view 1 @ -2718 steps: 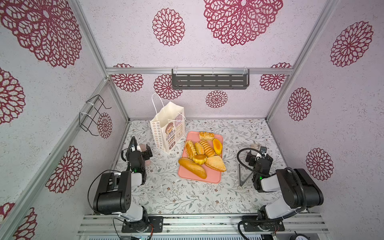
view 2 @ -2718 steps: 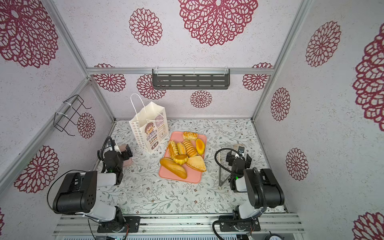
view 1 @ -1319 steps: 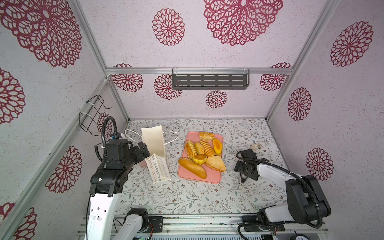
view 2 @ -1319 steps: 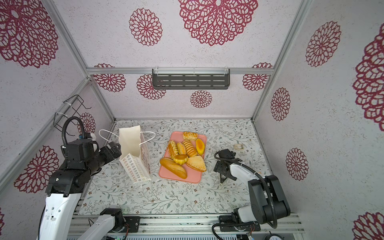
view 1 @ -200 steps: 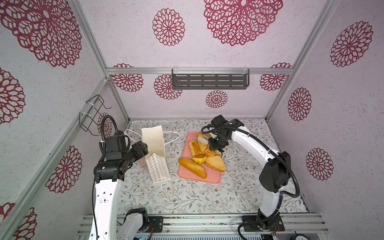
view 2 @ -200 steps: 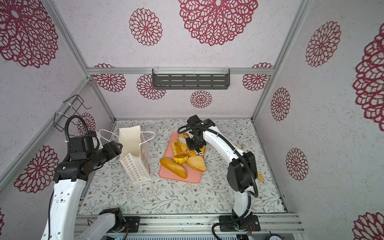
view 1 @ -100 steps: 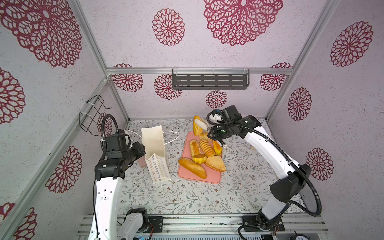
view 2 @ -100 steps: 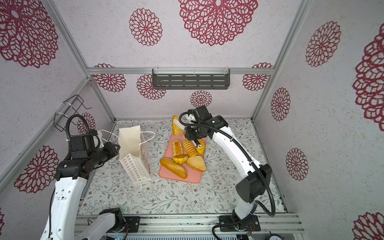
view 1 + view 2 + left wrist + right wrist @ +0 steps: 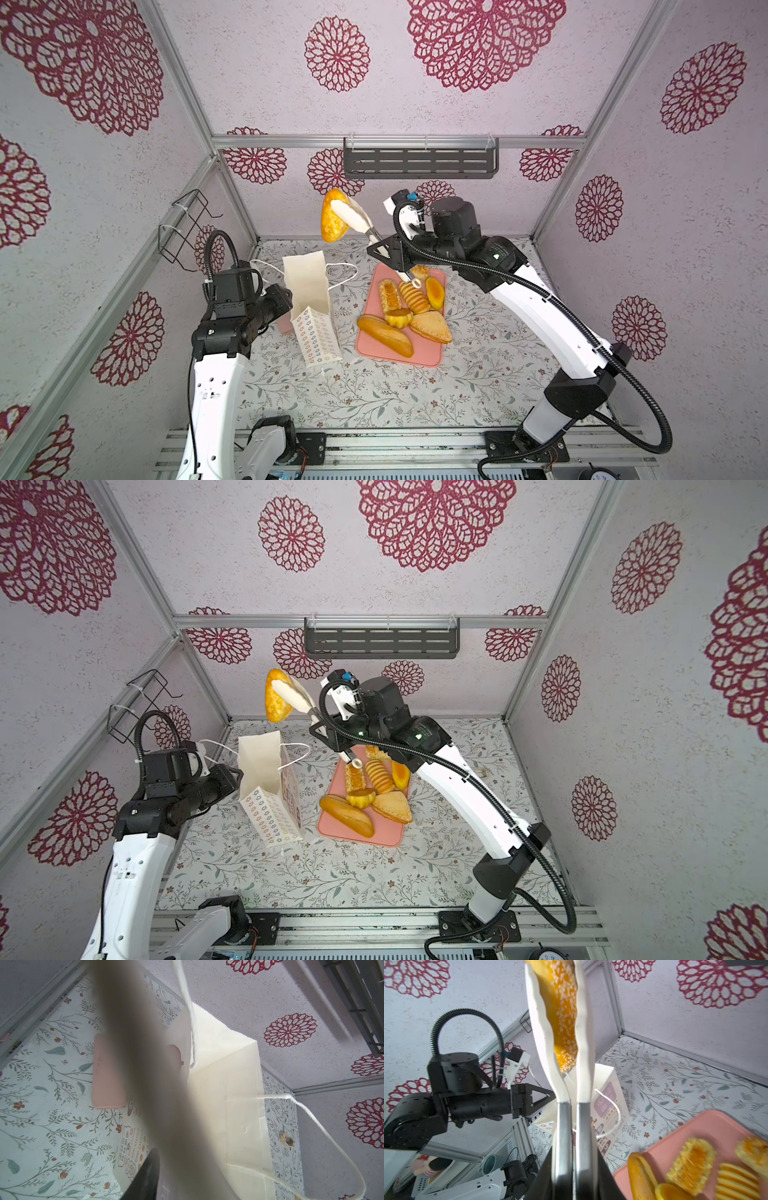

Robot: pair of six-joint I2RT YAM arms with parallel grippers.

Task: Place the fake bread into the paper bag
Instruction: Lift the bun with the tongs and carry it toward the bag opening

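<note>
Left of centre, a cream paper bag (image 9: pixel 309 286) hides the jaws of the left gripper (image 9: pixel 235 776): cannot tell. The right gripper (image 9: pixel 392 257) clamps white-tipped tongs (image 9: pixel 358 221) pinching a golden seeded loaf (image 9: pixel 330 224).

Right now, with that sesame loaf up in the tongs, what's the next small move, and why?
Probably carry the right gripper toward the paper bag until the sesame loaf hangs above its open mouth. The tongs clamp the loaf high, seemingly short of the mouth, while the left gripper sits at the bag's rim.
</note>
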